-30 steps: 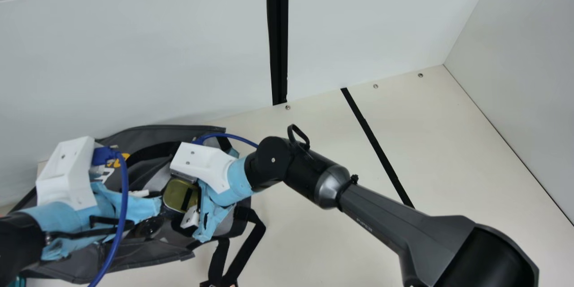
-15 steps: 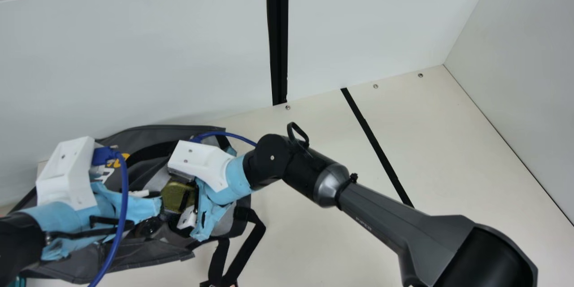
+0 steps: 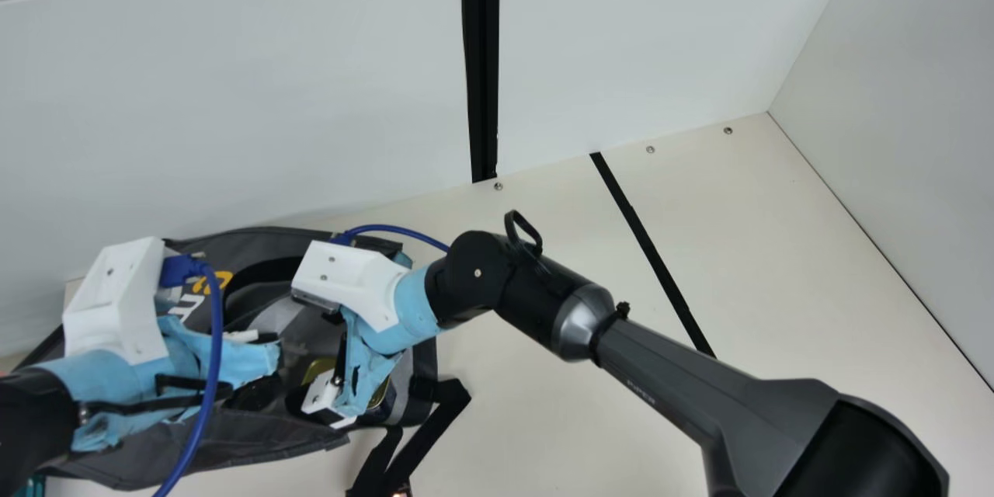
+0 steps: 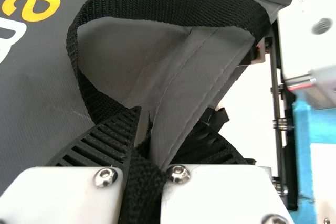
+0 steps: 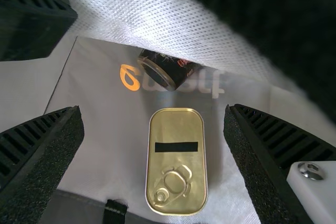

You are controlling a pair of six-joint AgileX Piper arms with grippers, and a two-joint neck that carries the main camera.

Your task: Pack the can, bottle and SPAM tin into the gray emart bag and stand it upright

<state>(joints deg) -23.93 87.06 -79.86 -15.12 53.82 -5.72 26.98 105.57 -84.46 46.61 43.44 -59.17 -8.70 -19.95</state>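
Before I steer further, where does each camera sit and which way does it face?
Main view: on the neck, looking down at the gray bag; left arm and right arm show.
Left wrist view: on that arm's wrist, facing bag fabric; left gripper, shut on it, and part of the right arm show.
Right wrist view: on that wrist, facing into the bag, at can and tin; right gripper, open, shows.
Shared: main and right wrist views both show the tin.

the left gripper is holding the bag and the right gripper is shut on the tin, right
Not quite: the right gripper is open, with gaps between its fingers and the tin, as the right wrist view shows. The left gripper is holding the bag.
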